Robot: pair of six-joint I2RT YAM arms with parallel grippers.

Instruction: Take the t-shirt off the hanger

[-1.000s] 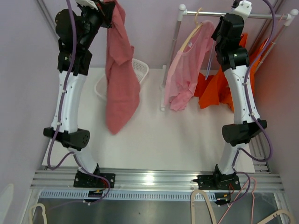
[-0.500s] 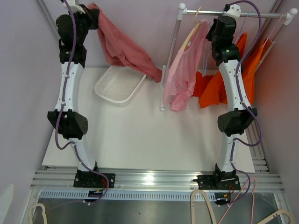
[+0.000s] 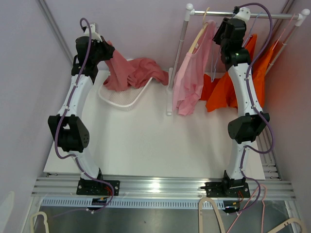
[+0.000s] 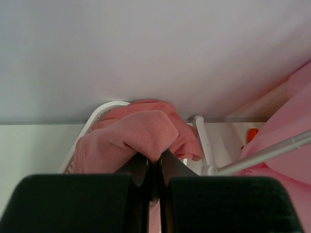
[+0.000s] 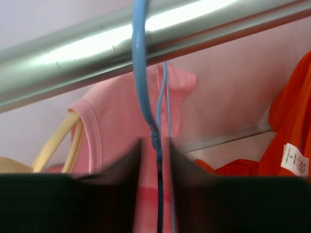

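The dusty-red t-shirt [image 3: 138, 73] lies bunched over the white basket [image 3: 112, 95] at the back left, off its hanger. My left gripper [image 3: 108, 51] is shut on a fold of it above the basket's left side. In the left wrist view the cloth [image 4: 136, 133] is pinched between the closed jaws of that gripper [image 4: 154, 160]. My right gripper [image 3: 229, 23] is up at the clothes rail [image 3: 262, 15]. In the right wrist view its fingers [image 5: 133, 160] stand apart on either side of a bare blue hanger [image 5: 146, 97] hooked on the rail [image 5: 194, 34].
A light pink top [image 3: 189, 77] on a wooden hanger [image 3: 198, 36] hangs left of my right arm. Orange garments [image 3: 233, 82] hang behind and to its right. The rack's upright post [image 3: 180, 53] stands beside the basket. Spare hangers lie below the table's near edge.
My left arm has swung the t-shirt down from high up and lowered it over the basket. My right gripper has moved down a little at the rail and stayed there.
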